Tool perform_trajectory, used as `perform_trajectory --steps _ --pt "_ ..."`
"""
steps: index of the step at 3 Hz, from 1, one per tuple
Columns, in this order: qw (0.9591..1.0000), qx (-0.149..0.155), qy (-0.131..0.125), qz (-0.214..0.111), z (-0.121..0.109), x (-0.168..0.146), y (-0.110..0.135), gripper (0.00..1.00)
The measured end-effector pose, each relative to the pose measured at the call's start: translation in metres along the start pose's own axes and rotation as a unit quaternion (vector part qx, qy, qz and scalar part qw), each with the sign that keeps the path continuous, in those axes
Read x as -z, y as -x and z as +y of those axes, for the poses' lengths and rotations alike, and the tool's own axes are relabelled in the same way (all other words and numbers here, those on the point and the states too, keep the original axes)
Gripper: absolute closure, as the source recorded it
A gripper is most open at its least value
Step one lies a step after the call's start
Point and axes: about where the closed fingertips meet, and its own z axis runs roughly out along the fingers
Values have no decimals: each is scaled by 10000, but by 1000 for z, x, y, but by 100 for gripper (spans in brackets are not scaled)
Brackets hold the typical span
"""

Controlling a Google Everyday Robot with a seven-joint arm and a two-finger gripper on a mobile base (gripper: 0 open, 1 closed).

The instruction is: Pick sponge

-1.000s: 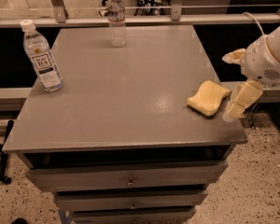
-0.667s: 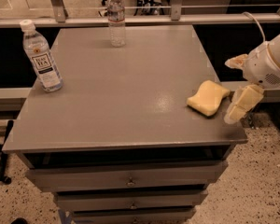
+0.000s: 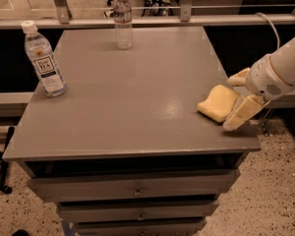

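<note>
1. Firstly, a labelled water bottle (image 3: pixel 43 59) stands upright at the grey table's (image 3: pixel 132 114) left edge.
2. A second water bottle (image 3: pixel 122 19) stands upright near the back edge.
3. The sponge (image 3: pixel 217 103) lies flat by the table's right edge.
4. The gripper (image 3: pixel 240 95) sits at the sponge's right end with its jaws spread, one on either side; whether they touch it cannot be told.

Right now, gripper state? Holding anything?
Gripper: open, holding nothing. It is at the right edge of the table, with its jaws spread either side of the sponge and not yet closed on it.
</note>
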Motion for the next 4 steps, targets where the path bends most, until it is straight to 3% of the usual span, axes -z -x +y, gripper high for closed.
perform_trajectory --steps 1,2,3,4 --pt "9998 -151 114 -10 0 -11 6 39" --pt "9994 -273 210 -71 -3 -7 28 70" --pt "9991 -220 271 -232 -3 8 57 94" --pt "9984 -86 271 -497 0 30 85 100"
